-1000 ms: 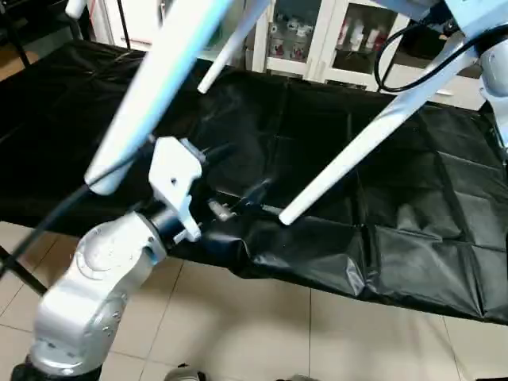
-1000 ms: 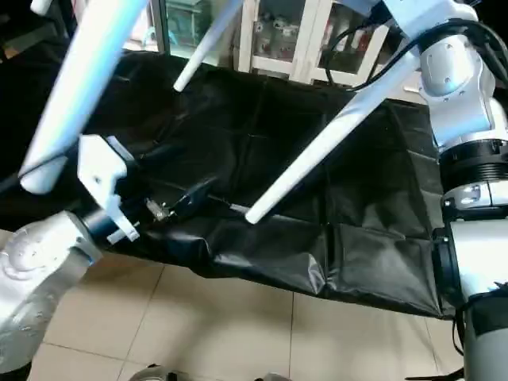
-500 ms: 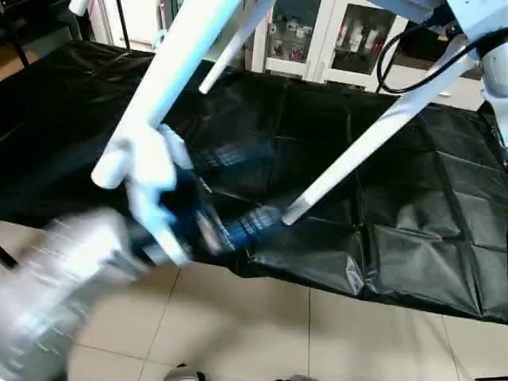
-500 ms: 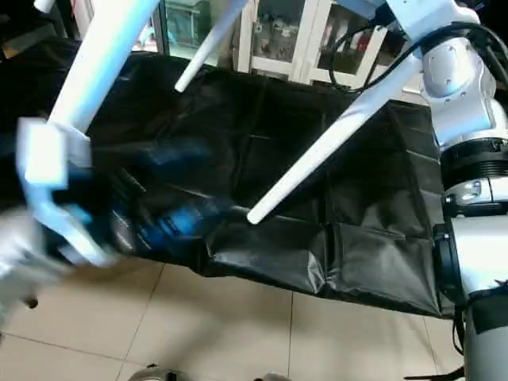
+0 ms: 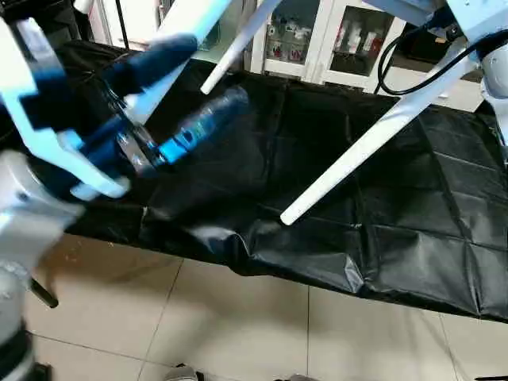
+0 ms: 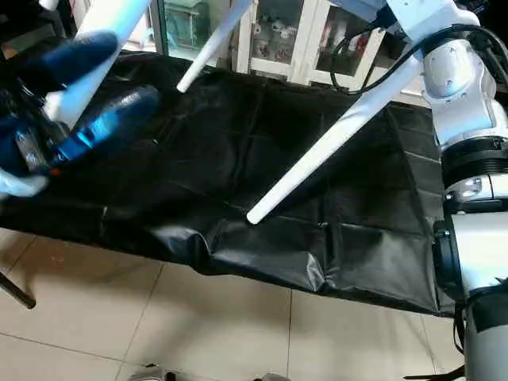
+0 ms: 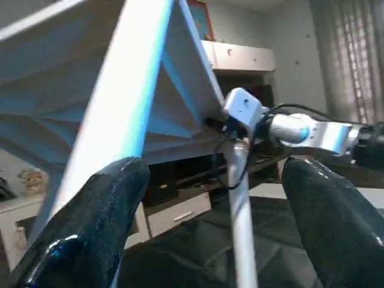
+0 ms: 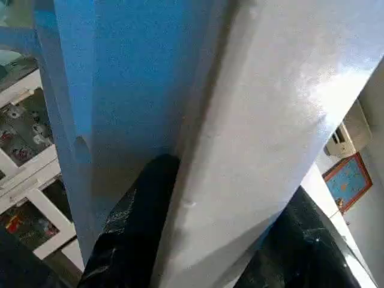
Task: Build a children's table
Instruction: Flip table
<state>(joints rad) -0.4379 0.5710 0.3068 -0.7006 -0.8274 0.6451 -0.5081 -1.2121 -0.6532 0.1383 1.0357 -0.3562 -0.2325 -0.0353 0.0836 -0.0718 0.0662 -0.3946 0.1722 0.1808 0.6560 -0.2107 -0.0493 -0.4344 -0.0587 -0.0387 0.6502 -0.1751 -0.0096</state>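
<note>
The desk [image 5: 413, 238], draped in a black sheet, fills the middle of the head view, its front edge running from lower left to lower right above the tiled floor [image 5: 238, 317]. White cabinets [image 5: 333, 40] with glass doors stand along the top of the frame.

The children's table [image 7: 90, 78] is held up in the air above the desk, mostly out of frame at the top; the left wrist view shows its ribbed underside. Three of its legs slant down into the head view: one [image 5: 365, 143] from the upper right toward the centre, a thinner one [image 5: 238, 44] at top centre, and one [image 5: 171, 44] at upper left.

The right gripper [image 8: 222, 228], out of the head view at upper right, has its fingers [image 8: 132, 234] closed on a table leg near its top end. The left gripper [image 5: 163, 99] at upper left has its fingers [image 7: 96, 228] spread, not yet closed, with the nearest leg behind one of them.

The plastic looks light and stiff but smooth, so probably slippery; a leg is best gripped near its thick socket end. Room is tight among the legs and open below them toward the desk's front edge.
</note>
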